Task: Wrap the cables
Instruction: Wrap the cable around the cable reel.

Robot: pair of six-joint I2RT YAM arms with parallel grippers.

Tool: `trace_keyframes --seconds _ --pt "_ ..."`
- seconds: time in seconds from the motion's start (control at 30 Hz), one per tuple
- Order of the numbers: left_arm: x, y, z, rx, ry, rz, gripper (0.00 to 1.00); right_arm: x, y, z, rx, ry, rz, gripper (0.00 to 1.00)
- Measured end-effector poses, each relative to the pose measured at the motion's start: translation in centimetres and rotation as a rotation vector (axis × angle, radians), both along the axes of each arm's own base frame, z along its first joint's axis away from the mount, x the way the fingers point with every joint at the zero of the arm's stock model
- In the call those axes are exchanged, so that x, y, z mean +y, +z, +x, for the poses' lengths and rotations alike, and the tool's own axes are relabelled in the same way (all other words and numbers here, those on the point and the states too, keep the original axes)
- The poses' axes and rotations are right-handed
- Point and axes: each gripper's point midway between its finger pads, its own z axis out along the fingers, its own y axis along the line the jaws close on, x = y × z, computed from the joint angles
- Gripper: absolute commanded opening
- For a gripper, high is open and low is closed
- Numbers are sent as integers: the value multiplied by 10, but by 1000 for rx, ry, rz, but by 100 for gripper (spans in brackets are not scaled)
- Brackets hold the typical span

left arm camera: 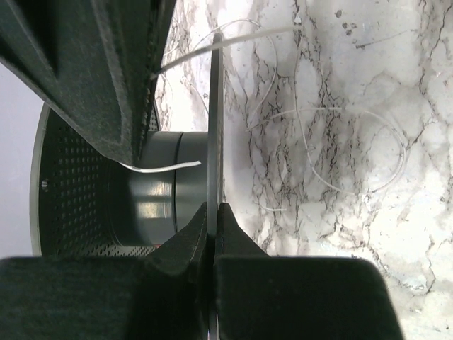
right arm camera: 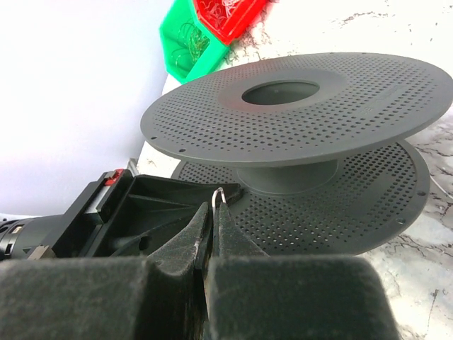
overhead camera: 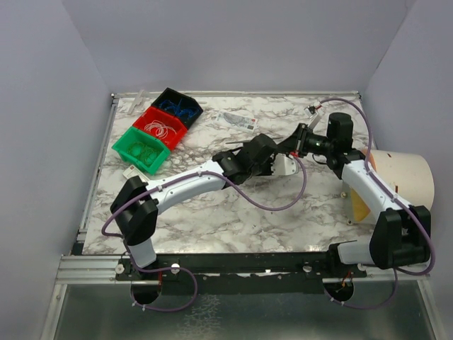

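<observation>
A dark grey perforated two-flanged spool (right arm camera: 354, 106) with a centre hole fills the right wrist view, its hub bare on this side. My left gripper (left arm camera: 212, 207) is shut on the thin edge of one spool flange (left arm camera: 216, 106). One white strand of the cables (left arm camera: 163, 168) crosses the hub, and more of it lies in loose loops (left arm camera: 354, 117) on the marble table. My right gripper (right arm camera: 214, 207) is shut on a small bend of the thin cable (right arm camera: 219, 193) right beside the lower flange. In the top view the left gripper (overhead camera: 274, 161) and right gripper (overhead camera: 296, 142) meet mid-table and hide the spool.
Green (overhead camera: 140, 149), red (overhead camera: 161, 127) and black (overhead camera: 178, 105) bins stand at the back left. A printed packet (overhead camera: 238, 120) lies behind the arms. A large beige roll (overhead camera: 403, 177) sits at the right edge beside the right arm. Purple hoses run along both arms.
</observation>
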Motion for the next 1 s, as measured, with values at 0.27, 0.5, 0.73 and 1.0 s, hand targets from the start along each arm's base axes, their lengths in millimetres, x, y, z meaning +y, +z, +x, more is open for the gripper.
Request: trace_keyframes --seconds 0.27,0.5,0.73,1.0 --pt "-7 9 4 -4 20 -40 0 -3 2 2 -22 -35 -7 0" --pt "-5 11 8 -10 36 -51 0 -6 2 2 -33 -55 -19 0" --pt "-3 14 14 -35 49 -47 0 -7 -3 2 -21 -63 -34 1" --pt "5 5 18 -70 48 0 0 -8 -8 -2 4 -56 -48 1"
